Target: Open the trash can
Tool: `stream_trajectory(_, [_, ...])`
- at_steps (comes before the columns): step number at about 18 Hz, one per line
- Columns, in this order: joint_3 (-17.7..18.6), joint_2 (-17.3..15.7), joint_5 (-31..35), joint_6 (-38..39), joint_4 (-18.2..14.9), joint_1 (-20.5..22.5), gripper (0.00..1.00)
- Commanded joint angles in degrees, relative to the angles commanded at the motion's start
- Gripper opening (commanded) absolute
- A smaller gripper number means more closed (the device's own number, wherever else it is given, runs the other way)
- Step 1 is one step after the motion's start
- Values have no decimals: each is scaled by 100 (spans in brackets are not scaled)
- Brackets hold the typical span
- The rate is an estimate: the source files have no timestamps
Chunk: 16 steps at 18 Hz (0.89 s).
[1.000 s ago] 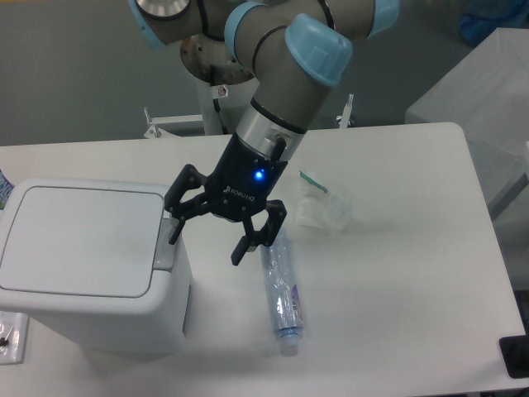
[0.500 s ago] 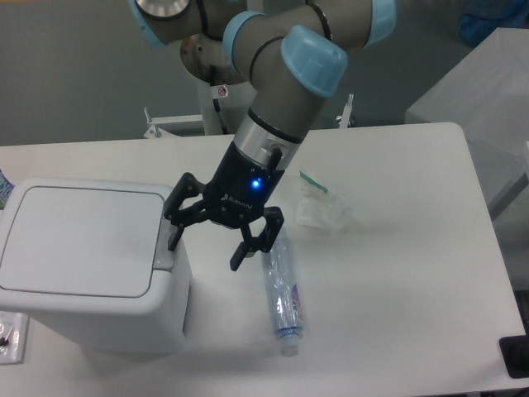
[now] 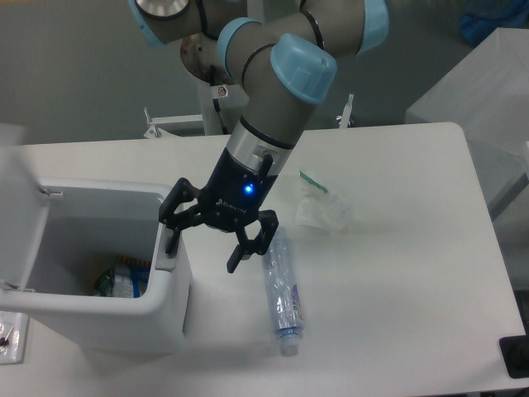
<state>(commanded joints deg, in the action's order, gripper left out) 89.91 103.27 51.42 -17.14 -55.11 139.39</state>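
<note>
One large white trash can (image 3: pixel 169 302) sits at the left end of the table (image 3: pixel 397 273), and its lid (image 3: pixel 15 178) stands raised at the far left, leaving the top open. Inside the bin some coloured rubbish (image 3: pixel 122 279) shows near the bottom, though the view is too dim to say what it is. On the right rim of the trash can is a grey push-button tab (image 3: pixel 168 252). The claw (image 3: pixel 203 246) hangs at that rim with its two black fingers spread apart and gripping nothing; the left finger (image 3: pixel 173 237) lies on or just over the tab, and contact cannot be told for certain, while the other finger points down over the bare table beside the bin. A blue light glows on the claw's body. Just to the right of the claw a clear plastic bottle (image 3: pixel 281 289) lies on its side on the table, cap end towards the camera. Farther right and behind it lies a crumpled clear plastic wrapper (image 3: pixel 321 208).
</note>
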Motion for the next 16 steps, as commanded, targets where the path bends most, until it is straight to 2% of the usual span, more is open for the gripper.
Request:
stream_trajectory(9, [-448,8,-9,-35,26,53,100])
stream_trajectory(13, [-686,149,17,-429,184,210,100])
stream_trajectory(16, [-668,158,586,-825,193,517,100])
